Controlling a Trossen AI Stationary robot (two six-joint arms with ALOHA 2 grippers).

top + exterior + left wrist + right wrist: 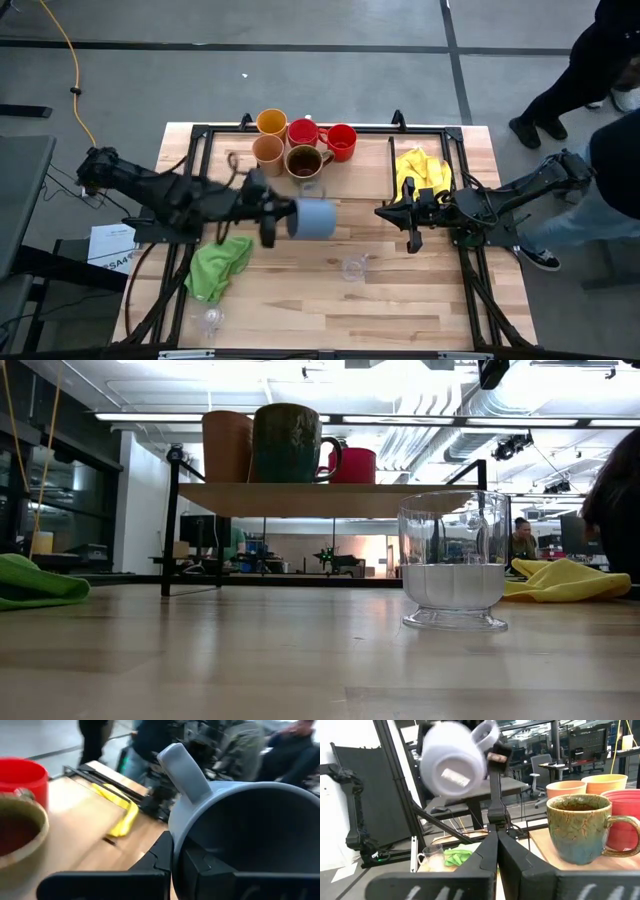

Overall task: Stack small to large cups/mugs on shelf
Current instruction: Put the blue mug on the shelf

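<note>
My left gripper (283, 218) holds a blue-grey mug (316, 218) above the middle of the table, just near of the shelf (365, 172). The mug lies on its side, its bottom facing my right gripper (395, 213), which is shut and empty at the right. On the shelf stand a yellow-orange cup (271, 122), a tan cup (268, 151), two red mugs (303, 131) (341, 141) and a brown mug (303, 160). One clear glass (352, 267) stands on the table near the middle, another (210, 320) at the near left. My left gripper holds the blue-grey mug by its rim (176, 837), one finger (162, 855) outside the wall and one inside. The fingers come level from the table's left. The mug is lifted clear, on its side, its mouth toward the left arm and its handle (182, 765) up.
A green cloth (220, 265) lies at the near left and a yellow cloth (420, 170) at the far right beside the shelf. A person stands beyond the table's right edge. In the low view the clear glass (455, 565) stands in front of the shelf (320, 487).
</note>
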